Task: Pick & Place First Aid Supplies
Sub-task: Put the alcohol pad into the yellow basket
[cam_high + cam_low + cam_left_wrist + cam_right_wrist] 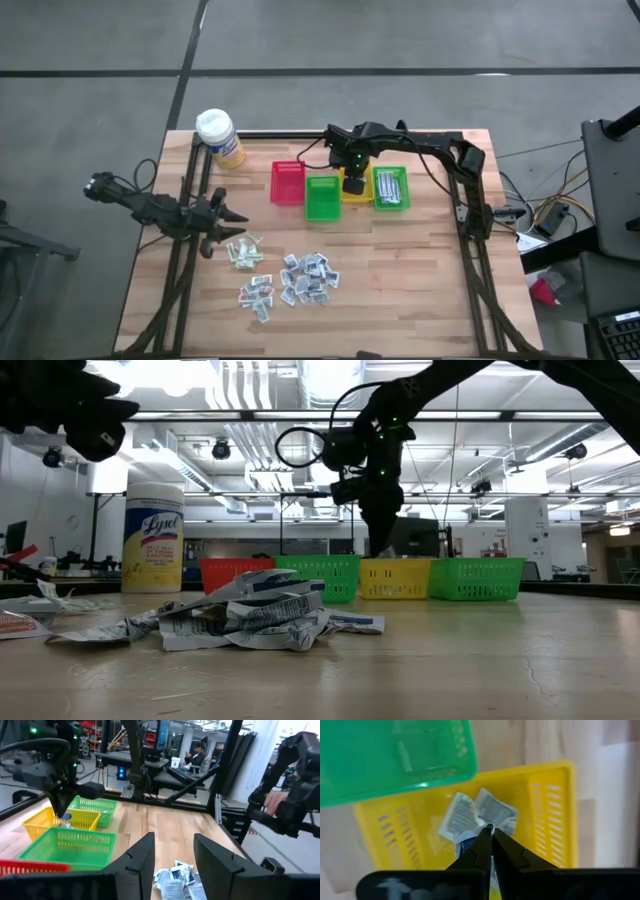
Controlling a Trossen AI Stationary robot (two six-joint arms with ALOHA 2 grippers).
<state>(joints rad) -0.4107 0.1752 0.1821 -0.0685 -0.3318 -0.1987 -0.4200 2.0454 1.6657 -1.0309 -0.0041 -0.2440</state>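
The right gripper (490,831) hung right over the yellow bin (555,815), its jaws pressed tight together. A small packet (470,840) seemed to be pinched at their tips, but the fingers hid most of it, so that is only a guess. It hung straight under the jaws, with the bin floor below. A letting-go would drop it there. Its long side looked to run along the fingers.

Two more packets (492,810) lay flat in the bin, just past the tips. They were small, pale and crinkly, with fine dark print.

From above, the yellow bin (357,196) sat between two green bins (322,199), with a red bin (287,183) at the end of the row.

The pile (308,277) of packets lay on the table (420,290), well apart from the bins. They were tiny white slips with blue stripes. The left gripper (228,213) was near the pile, so the left arm was much closer to it. Its jaws stood partly open and held nothing. A yellow bottle (220,136) stood in the corner.
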